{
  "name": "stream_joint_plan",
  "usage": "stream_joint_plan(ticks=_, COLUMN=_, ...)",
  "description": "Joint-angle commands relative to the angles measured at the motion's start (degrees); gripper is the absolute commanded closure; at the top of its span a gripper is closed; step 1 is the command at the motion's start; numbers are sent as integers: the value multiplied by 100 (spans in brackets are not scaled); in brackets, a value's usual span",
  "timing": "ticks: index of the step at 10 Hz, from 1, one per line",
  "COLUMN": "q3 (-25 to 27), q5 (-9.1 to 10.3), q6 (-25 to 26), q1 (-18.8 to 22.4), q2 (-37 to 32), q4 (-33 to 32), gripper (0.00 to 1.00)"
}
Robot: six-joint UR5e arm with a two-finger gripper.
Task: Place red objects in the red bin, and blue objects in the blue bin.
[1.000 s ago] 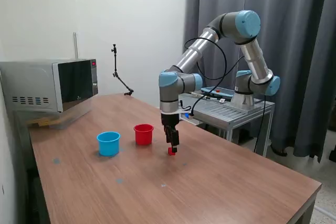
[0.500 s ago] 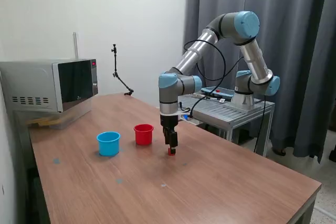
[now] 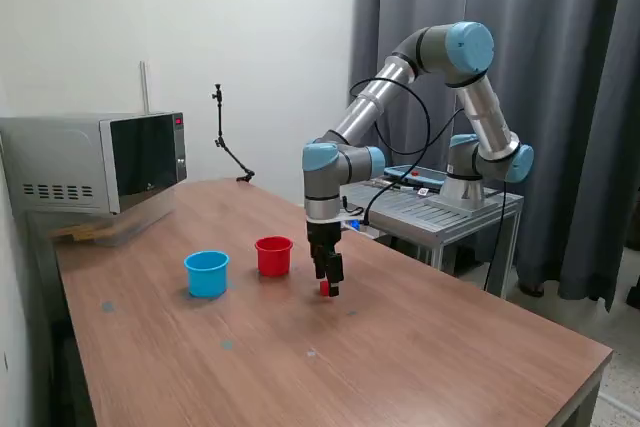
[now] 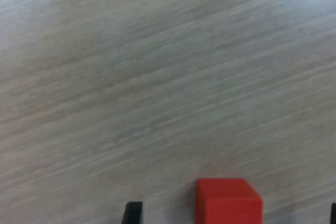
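The arm reaches out from its stand at the far right and bends down over the middle of the wooden table (image 3: 420,347), its gripper (image 3: 328,287) pointing straight down with a small red cube (image 3: 325,288) at its tip. From across the room the cube appears to sit between the dark fingertips, just at or barely above the tabletop; I cannot tell whether it is lifted or resting on the wood. In the wrist view the red cube (image 4: 229,201) shows close up against the wood grain, with a black fingertip (image 4: 132,212) a little to one side of it and a gap between the two, so on that side the finger is not touching the cube. The other finger barely shows at the picture's edge, and I cannot tell if the cube is gripped or how wide the fingers stand. Just to the exterior view's left of the gripper, a bit farther back, stands the red cup (image 3: 273,256), upright and close by. The light blue cup (image 3: 206,274) stands farther left again, apart from the red one and also upright. Against the wall at the far left sits a microwave (image 3: 95,162). I see no blue cubes on the table from here.
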Motion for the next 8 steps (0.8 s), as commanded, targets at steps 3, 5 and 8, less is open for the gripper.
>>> stream_joint_plan(ticks=3, q3=16, q5=143, q6=-213, q1=14, q2=9, q4=-23, gripper=0)
stream_joint_plan(ticks=5, q3=33, q5=99, q6=-213, q1=14, q2=9, q4=-23, gripper=100)
stream_joint_plan(ticks=8, q3=24, q5=64, q6=-204, q1=14, q2=9, q4=-23, gripper=100)
